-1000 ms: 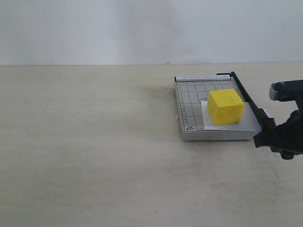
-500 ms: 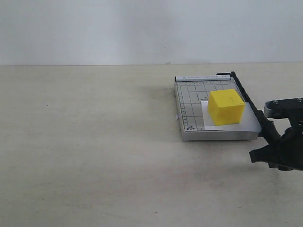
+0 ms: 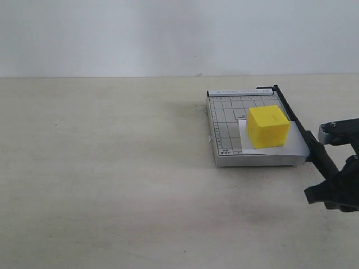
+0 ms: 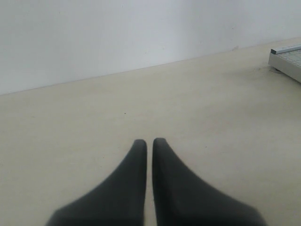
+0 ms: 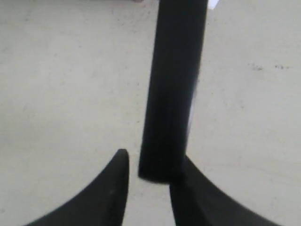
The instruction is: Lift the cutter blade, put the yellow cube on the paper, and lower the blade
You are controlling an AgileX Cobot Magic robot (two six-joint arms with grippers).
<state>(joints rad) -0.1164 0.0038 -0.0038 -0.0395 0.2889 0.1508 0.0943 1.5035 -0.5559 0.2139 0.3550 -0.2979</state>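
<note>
The yellow cube sits on the white paper, which lies on the grey gridded trimmer base. Along the base's right edge the cutter blade lies flat, and its thick black handle pokes out past the front corner. My right gripper is at the handle's tip. In the right wrist view my right gripper is open: the handle end touches one finger and a gap separates it from the other. My left gripper is shut on nothing, low over bare table.
A plain white wall backs the beige table. The far corner of the trimmer base shows at the edge of the left wrist view, well away from the left gripper. The left arm is out of the exterior view.
My right gripper has slid back along the handle toward the table's near right, uncovering most of the handle. Cube, paper and base have not moved.
</note>
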